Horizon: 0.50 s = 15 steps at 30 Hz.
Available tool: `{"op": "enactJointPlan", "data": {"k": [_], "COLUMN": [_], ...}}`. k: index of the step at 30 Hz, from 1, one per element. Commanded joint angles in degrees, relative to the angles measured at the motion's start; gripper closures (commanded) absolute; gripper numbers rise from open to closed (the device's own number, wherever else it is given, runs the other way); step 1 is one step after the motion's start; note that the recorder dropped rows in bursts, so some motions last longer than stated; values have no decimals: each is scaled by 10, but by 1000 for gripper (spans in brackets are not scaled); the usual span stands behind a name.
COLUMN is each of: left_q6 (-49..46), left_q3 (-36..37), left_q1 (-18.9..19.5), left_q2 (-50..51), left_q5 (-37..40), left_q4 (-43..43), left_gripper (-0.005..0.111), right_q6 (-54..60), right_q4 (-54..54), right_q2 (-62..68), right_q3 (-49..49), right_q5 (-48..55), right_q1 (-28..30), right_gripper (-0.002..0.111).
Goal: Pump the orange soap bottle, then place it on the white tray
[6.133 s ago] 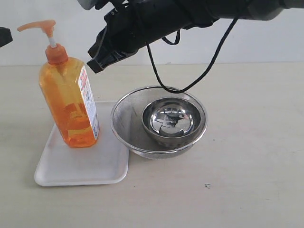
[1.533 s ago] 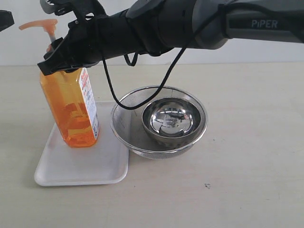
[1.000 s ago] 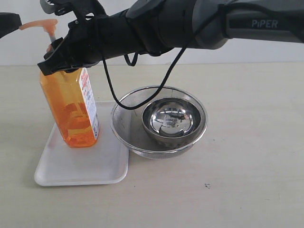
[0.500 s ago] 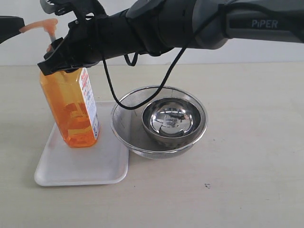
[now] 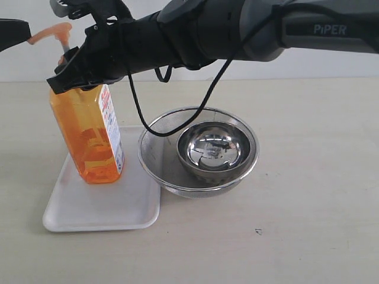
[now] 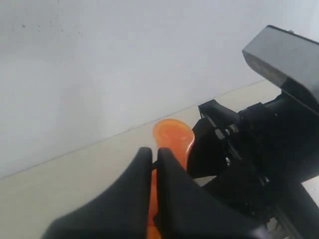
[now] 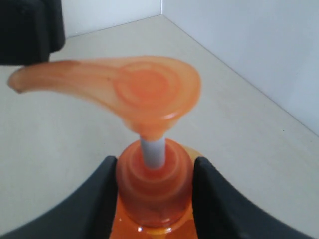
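Observation:
The orange soap bottle stands upright on the far part of the white tray. My right gripper reaches across from the right and is shut on the bottle's orange collar, one finger on each side. The pump head is up on its white stem. My left gripper hovers at the spout's tip, fingers pressed together, with the pump head just beyond and below them.
A steel mesh strainer with a smaller steel bowl inside it sits right against the tray's right edge. My right arm spans the back above them. A pale wall runs behind the table.
My left gripper has edged in from the left, over the tip of the spout. The right gripper has moved over to the bottle, which has stayed still.

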State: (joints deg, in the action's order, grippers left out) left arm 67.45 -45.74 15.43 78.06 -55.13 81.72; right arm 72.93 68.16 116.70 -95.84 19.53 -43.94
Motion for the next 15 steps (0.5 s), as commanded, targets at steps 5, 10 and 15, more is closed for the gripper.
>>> {"op": "enactJointPlan", "data": {"k": [5,10,15], "left_q6": [20,24,26], "left_q3": [-2,-2,-2], "left_q1": [-1,-1,-1], "left_q2": [-6,-6,-6], "left_q5": [-14,-8,-23], "left_q4": [21,21,21], "left_gripper": [102,102,102], "right_q6": [-4,-4,-4], "right_q4": [3,3,3], "right_q2": [-1,-1,-1], "right_q3": [-3,-3,-3], "right_q5": [2,2,2], "right_q1": [0,0,0], "right_gripper": [108,108,108]}}
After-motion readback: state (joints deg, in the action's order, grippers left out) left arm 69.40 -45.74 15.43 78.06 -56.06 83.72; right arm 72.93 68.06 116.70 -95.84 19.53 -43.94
